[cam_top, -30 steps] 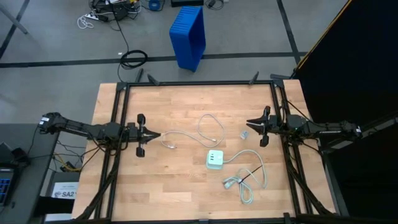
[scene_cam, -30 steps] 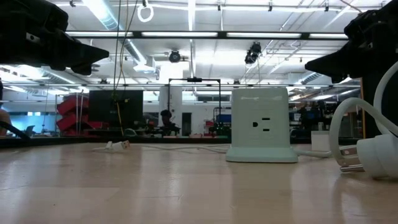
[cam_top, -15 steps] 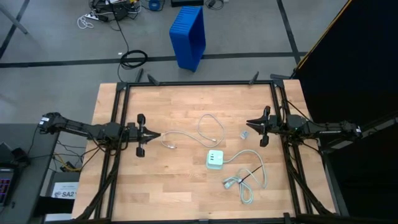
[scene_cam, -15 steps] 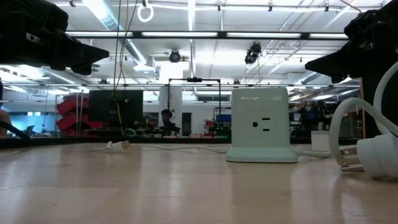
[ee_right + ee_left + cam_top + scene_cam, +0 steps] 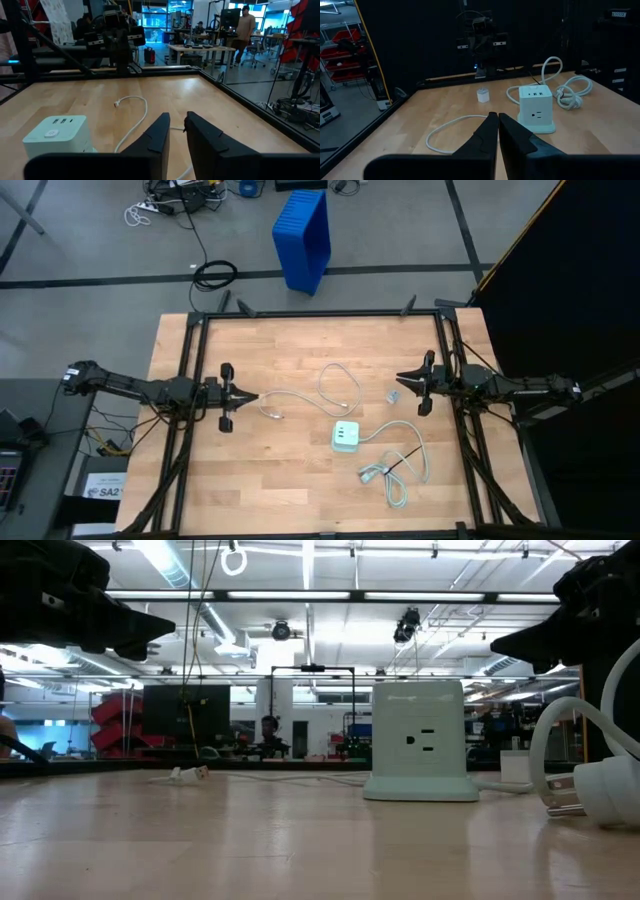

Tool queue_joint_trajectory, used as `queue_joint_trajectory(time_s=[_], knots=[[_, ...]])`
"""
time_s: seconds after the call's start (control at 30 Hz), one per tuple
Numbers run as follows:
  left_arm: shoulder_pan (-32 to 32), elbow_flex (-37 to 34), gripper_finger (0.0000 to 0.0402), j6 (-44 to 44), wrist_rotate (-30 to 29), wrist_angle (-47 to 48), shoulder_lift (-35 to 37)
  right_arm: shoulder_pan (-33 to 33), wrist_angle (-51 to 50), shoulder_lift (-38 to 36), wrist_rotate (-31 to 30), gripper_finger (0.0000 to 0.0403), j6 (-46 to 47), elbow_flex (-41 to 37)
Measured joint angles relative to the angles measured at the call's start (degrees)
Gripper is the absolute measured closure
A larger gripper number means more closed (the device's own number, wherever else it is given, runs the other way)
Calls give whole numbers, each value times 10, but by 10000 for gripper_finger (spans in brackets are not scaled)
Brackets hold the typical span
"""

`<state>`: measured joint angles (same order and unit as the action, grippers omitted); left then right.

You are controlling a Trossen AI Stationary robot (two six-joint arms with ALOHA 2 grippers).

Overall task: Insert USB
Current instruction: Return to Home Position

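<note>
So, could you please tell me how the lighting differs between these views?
Low view: ceiling strip lights backlight the scene, so the left pincer and right pincer read as black silhouettes. Left wrist view: dark backdrop, yet the outlet cube is well lit. High view: the wooden table is evenly lit.

Table (image 5: 280, 490) was pale blond wood with a narrow plank pattern; its frame (image 5: 320, 313) was black. USB cable (image 5: 340, 385) showed white. Charger block (image 5: 347, 436) was pale green-white. Bundled cord (image 5: 420, 455) was white with a white plug. Small adapter (image 5: 393, 397) was white. Left arm (image 5: 150, 390) and right arm (image 5: 500, 388) were black. Ribbed bin (image 5: 303, 240) was bright blue. Floor (image 5: 100, 240) was grey, crossed by dark lines.
</note>
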<state>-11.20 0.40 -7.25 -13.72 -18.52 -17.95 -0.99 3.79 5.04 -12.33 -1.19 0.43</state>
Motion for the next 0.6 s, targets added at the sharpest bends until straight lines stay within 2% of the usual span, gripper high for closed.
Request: queue_joint_trajectory(time_s=[0.23,0.6], knots=[[0,0,401,0,0,0,0,0,0,0,0,355,0,0],[0,0,401,0,0,0,0,0,0,0,0,374,0,0]])
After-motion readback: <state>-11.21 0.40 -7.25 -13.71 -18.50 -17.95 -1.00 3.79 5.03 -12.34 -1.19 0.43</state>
